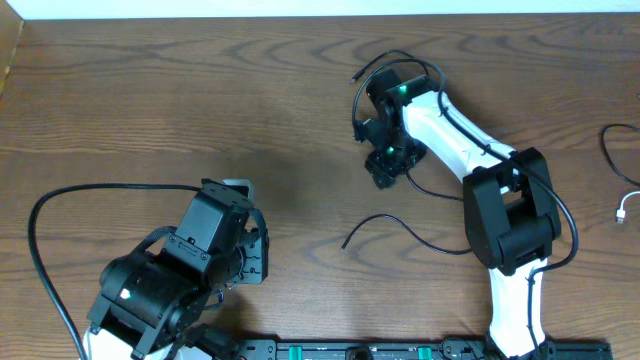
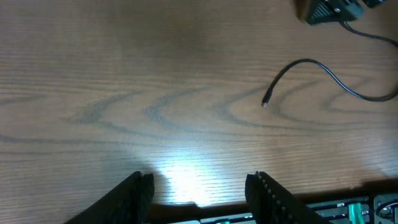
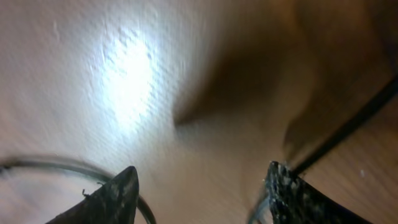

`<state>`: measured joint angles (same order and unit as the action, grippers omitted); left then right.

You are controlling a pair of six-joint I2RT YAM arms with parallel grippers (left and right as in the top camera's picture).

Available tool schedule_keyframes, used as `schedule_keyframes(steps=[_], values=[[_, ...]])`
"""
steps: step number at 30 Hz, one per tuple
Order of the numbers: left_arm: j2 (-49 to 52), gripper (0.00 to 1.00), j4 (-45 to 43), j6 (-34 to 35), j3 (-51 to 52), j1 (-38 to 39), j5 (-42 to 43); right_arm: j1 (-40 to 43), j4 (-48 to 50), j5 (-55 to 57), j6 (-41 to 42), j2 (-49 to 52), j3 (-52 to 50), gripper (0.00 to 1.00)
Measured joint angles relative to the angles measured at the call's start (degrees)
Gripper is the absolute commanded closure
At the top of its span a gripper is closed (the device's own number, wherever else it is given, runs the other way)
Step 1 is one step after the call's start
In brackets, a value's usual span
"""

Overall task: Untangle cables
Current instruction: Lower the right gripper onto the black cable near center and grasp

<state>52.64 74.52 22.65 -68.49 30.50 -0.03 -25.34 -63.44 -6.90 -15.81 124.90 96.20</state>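
I see the left gripper point(image 2: 199, 182) half open over the brown wood-grain table point(image 1: 150, 110), a thin black cable point(image 1: 402, 224) lying loose mid-table, the right gripper point(image 3: 202, 180) gaping wide beside it, and a thin white cable point(image 1: 626, 207) at the right edge.

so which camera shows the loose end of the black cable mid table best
Left wrist: the black cable ends in a small plug, sharp and unobstructed. Overhead shows only part of its curve, and the tip is tiny. Right wrist is blurred; the dark cords there can't be matched to it.
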Motion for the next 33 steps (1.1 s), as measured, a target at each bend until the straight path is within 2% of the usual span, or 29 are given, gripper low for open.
schedule_keyframes(steps=[5,7,9,15,18,23,33], values=[[0.00,0.46,0.13,0.07,0.00,0.00,-0.15,-0.20,6.97,-1.14,5.70,0.00,-2.49,0.27],[0.00,0.47,0.28,0.07,0.00,0.00,-0.17,-0.20,8.85,-1.11,7.74,-0.02,-4.15,0.18],[0.00,0.47,0.48,0.07,0.00,0.00,-0.24,-0.20,9.57,-1.33,8.70,-0.61,-5.07,0.14],[0.00,0.47,0.63,0.07,0.00,0.00,-0.31,-0.39,3.21,-1.31,12.20,-2.03,-7.56,0.16],[0.00,0.46,0.61,0.07,0.00,0.00,-0.31,-0.42,-1.49,-3.13,14.12,-2.10,-8.28,0.11],[0.00,0.47,0.63,0.07,0.00,0.00,-0.31,-1.38,-6.64,-5.14,6.14,-2.10,-8.98,0.01],[0.00,0.46,0.63,0.04,0.00,0.00,-0.31,-2.56,-7.02,-2.19,-8.87,-2.84,-10.25,0.01]])
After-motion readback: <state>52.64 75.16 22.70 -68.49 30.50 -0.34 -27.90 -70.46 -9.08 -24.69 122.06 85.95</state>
